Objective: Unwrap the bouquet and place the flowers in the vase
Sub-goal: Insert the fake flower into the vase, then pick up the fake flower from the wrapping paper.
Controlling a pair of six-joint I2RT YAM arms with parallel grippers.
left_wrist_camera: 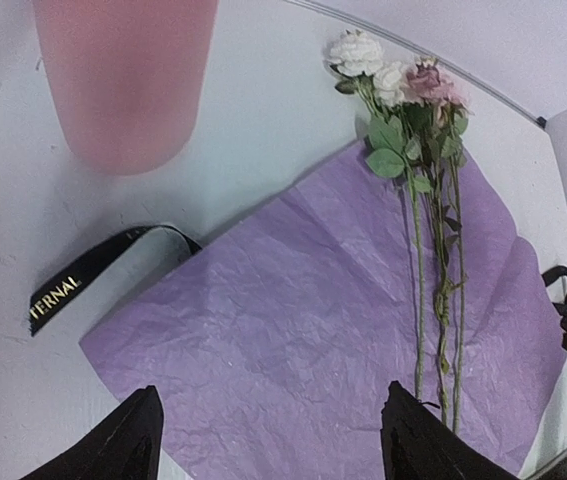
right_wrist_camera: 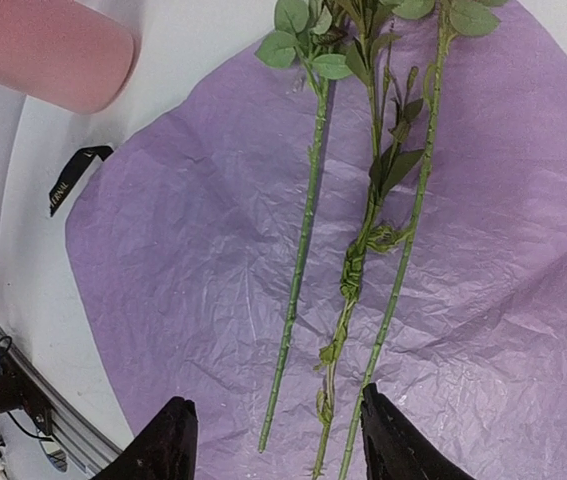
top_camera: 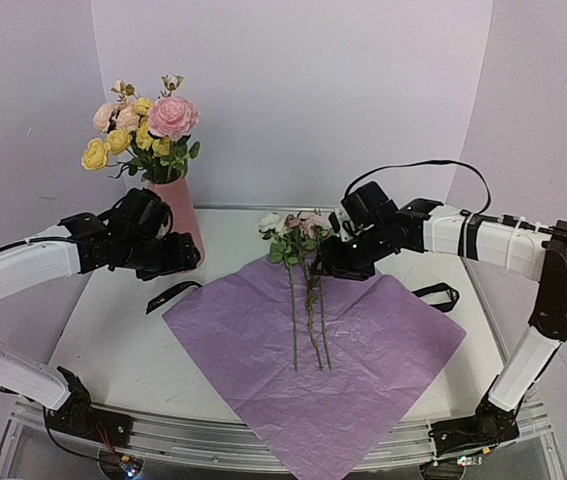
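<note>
My left gripper (left_wrist_camera: pixel 271 410): fingers spread, empty, near tall matte pink vase (top_camera: pixel 181 210) | my right gripper (right_wrist_camera: pixel 275 405): fingers apart over three long green-stemmed flowers (right_wrist_camera: pixel 308 220) lying on crinkled lilac paper sheet (right_wrist_camera: pixel 163 230) | top view only: pink and yellow blooms (top_camera: pixel 148 125) standing in vase.

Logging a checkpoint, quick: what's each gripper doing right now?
Left gripper: open, holding nothing.
Right gripper: open, straddling the flower stems, not gripping them.
</note>
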